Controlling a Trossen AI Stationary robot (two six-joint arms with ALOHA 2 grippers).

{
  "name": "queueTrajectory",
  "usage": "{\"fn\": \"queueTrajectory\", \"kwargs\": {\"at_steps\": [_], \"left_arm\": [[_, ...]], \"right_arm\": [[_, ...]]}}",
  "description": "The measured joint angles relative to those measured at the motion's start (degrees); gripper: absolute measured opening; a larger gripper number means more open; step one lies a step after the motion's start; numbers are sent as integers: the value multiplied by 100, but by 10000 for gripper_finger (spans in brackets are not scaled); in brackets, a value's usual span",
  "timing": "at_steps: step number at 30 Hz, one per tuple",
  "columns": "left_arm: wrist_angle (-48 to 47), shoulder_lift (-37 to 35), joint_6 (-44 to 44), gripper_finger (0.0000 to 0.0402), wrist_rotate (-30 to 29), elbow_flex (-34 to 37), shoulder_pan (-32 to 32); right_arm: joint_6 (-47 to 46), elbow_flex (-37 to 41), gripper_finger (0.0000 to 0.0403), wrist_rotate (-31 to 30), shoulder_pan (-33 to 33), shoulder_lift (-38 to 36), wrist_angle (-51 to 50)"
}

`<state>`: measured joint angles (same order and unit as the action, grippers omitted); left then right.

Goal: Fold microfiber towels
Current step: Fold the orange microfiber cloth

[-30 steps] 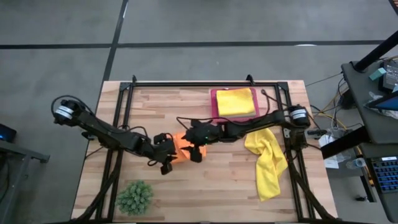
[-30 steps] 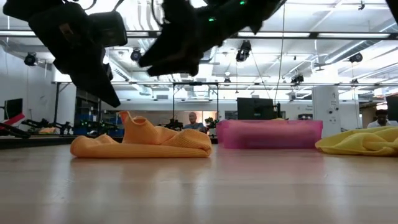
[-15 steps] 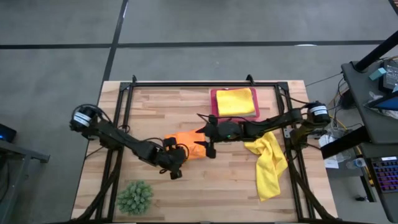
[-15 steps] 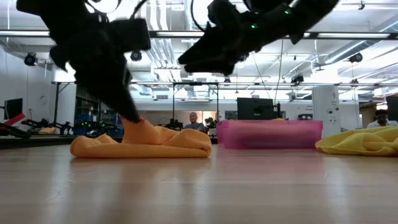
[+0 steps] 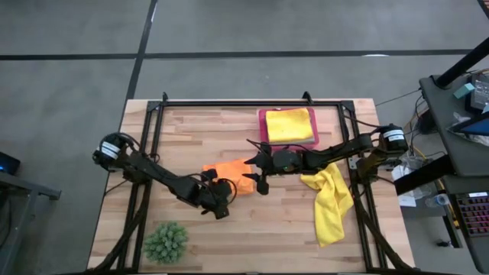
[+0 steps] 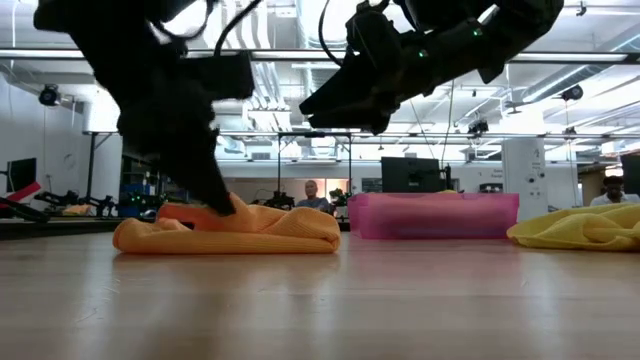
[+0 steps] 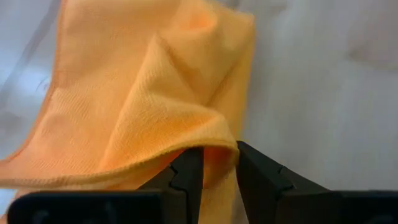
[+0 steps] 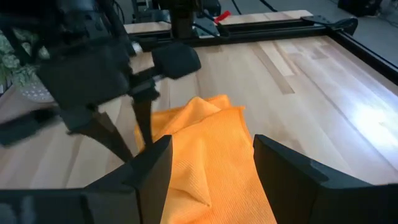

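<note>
The left arm has slid down onto the cloth and the right arm has backed off toward the tray! On the table (image 5: 191, 137), the orange towel (image 5: 229, 169) lies mid-table. Left gripper (image 7: 212, 163) part open around its folded edge. Right gripper (image 8: 211, 158) hovers above it, fingers apart. Yellow towel (image 5: 330, 200) sprawls rightward; another fills the pink tray (image 5: 263, 131).

The high camera looks straight down on the whole light wooden table (image 5: 191, 122). The low camera sits at table level and faces across it, toward 12 o'clock, into the room. Each wrist camera looks very near past its own dark fingers. All four views share the soft orange microfiber towel (image 5: 229, 169) (image 6: 250, 228) (image 7: 143, 106) (image 8: 211, 155).
</note>
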<state>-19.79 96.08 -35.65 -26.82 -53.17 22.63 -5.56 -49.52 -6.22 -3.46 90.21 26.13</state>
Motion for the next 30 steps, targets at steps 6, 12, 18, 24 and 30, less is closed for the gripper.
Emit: {"fn": "queueTrajectory", "kwargs": {"at_steps": [6,12,18,24,30], "left_arm": [[85,332,-5,76,-101,-56,-13],[121,268,12,25,-116,-74,-12],[-194,-6,52,1,-119,-72,-11],[-711,-519,154,0,65,-68,28],[-1419,-969,188,0,382,-59,42]], "right_arm": [[-59,7,215,0,0,0,-2],[-57,9,215,0,0,0,-5],[-51,11,215,1,0,0,-24],[-50,16,215,4,0,0,-59],[-48,16,215,4,0,0,-64]]}}
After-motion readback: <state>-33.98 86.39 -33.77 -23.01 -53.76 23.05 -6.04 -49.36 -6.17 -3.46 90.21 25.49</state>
